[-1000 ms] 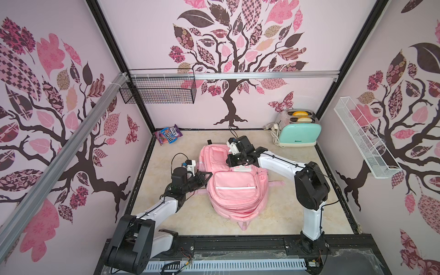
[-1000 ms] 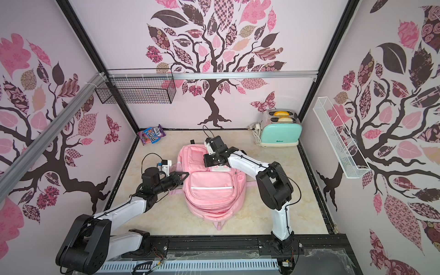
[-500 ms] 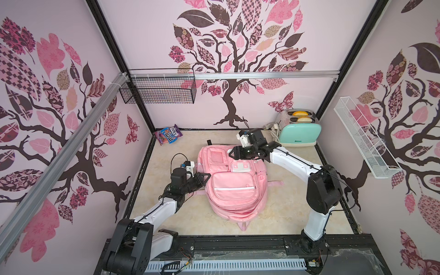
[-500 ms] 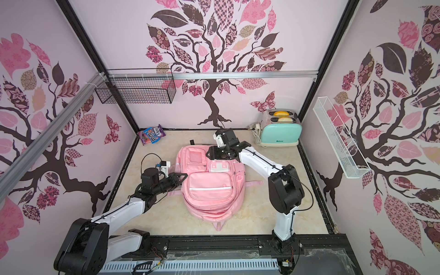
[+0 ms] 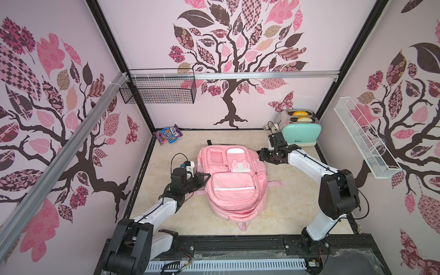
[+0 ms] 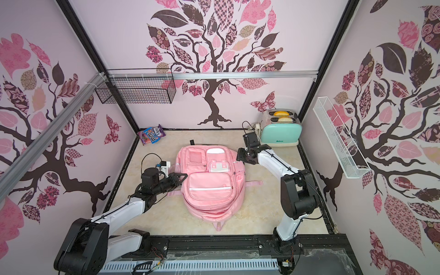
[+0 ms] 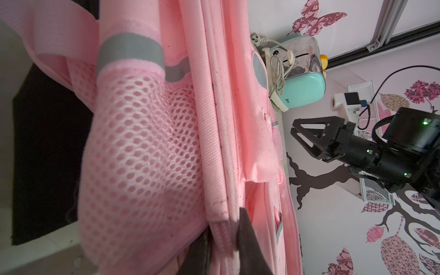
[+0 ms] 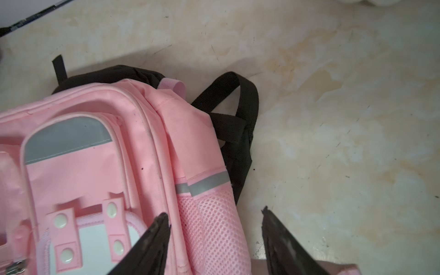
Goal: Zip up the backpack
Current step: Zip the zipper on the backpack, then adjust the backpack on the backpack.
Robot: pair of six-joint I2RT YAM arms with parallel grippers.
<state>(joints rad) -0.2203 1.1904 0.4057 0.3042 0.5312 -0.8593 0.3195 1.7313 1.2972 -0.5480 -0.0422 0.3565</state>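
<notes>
My left pincer (image 7: 223,240) pinches a side seam of the large light-pink fabric backpack (image 5: 233,190); my right pincer (image 8: 214,214) hangs spread beside it. Risk, in my judgement: the seam slips free and the zipper track bunches.

backpack (image 5: 234,190) centre, toaster (image 5: 301,134) behind right

Robot test cell in a lab, dressed w/ home-type props, not a real room. Evidence: box of walls (image 5: 297,35) w/ printed tree decals, held by black frame posts (image 5: 112,42) & alu rails (image 5: 262,75). Left arm (image 5: 159,209) & right arm (image 5: 309,166), white/black, are bolted to a black base rail (image 5: 238,245), w/ a slotted cable duct (image 5: 226,264) below. Props on the beige marble-look tabletop (image 5: 297,202): mint toaster (image 5: 301,134), candy bag (image 5: 168,134), pink backpack (image 5: 232,181). Black wire basket (image 5: 157,92) & white wire shelf (image 5: 364,140) hang on the walls.
</notes>
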